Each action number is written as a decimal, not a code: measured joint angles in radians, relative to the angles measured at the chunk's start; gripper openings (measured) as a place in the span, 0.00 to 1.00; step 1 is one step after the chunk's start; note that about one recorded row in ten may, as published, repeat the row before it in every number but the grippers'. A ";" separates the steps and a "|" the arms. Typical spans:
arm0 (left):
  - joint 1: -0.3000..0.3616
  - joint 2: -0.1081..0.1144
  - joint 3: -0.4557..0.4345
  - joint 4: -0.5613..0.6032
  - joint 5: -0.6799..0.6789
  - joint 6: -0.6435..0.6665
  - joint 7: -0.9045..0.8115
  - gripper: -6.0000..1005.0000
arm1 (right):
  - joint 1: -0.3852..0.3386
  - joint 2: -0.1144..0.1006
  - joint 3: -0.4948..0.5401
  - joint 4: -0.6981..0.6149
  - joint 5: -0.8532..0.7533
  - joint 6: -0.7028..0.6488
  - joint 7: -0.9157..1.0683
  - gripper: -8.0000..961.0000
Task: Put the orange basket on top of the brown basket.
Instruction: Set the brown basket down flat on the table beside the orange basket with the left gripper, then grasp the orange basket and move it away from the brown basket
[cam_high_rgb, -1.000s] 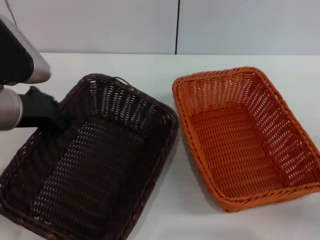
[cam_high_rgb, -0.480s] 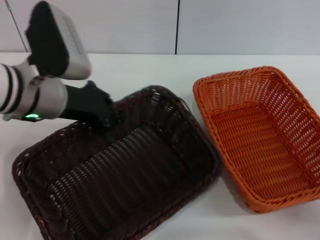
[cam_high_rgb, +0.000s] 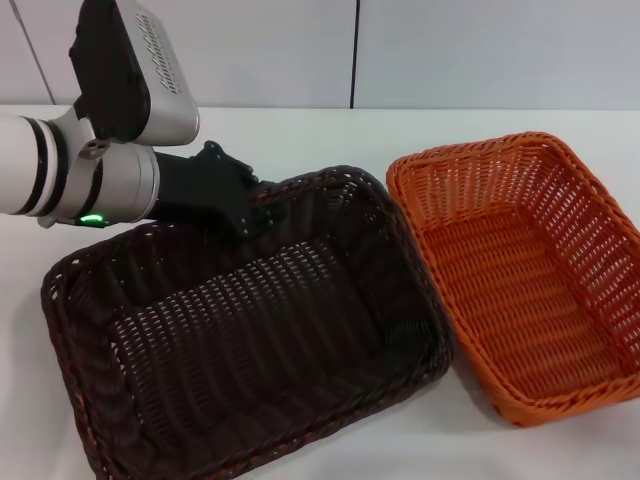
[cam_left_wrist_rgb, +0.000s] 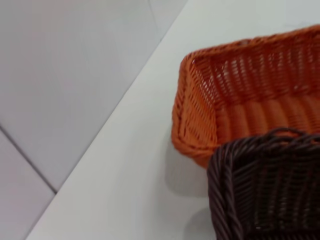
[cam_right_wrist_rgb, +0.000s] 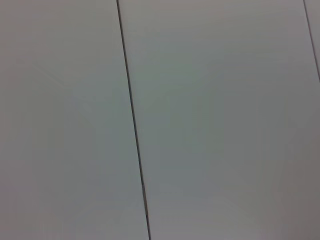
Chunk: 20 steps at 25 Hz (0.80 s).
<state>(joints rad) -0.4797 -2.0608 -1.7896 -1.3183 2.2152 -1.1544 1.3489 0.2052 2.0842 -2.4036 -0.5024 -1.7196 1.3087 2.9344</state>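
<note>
Surface: white table; smooth top, running back to a pale panelled wall
On it, left: brown basket; rectangular, openwork sides, braided rim; turned at an angle to the table's front edge
On it, right: orange basket; rectangular, woven, hollow facing up
Relation: the two baskets lie side by side; their near rims look to be touching or almost so

head: high, down on both baskets | left wrist: close, shares them | right wrist: wall only
</note>
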 joint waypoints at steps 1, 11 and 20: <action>0.004 0.000 0.002 -0.001 -0.014 0.000 0.009 0.21 | -0.001 0.000 0.000 0.000 0.001 0.000 0.000 0.71; 0.040 -0.003 0.013 -0.097 -0.116 0.086 0.028 0.58 | 0.005 -0.004 0.000 0.003 0.000 0.019 -0.002 0.71; 0.217 0.000 0.444 -0.263 -0.344 1.202 0.179 0.80 | 0.078 -0.019 0.015 -0.080 -0.079 0.119 0.003 0.71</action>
<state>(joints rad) -0.2624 -2.0607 -1.3460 -1.5811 1.8716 0.0474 1.5282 0.2834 2.0654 -2.3881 -0.5829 -1.7984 1.4272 2.9371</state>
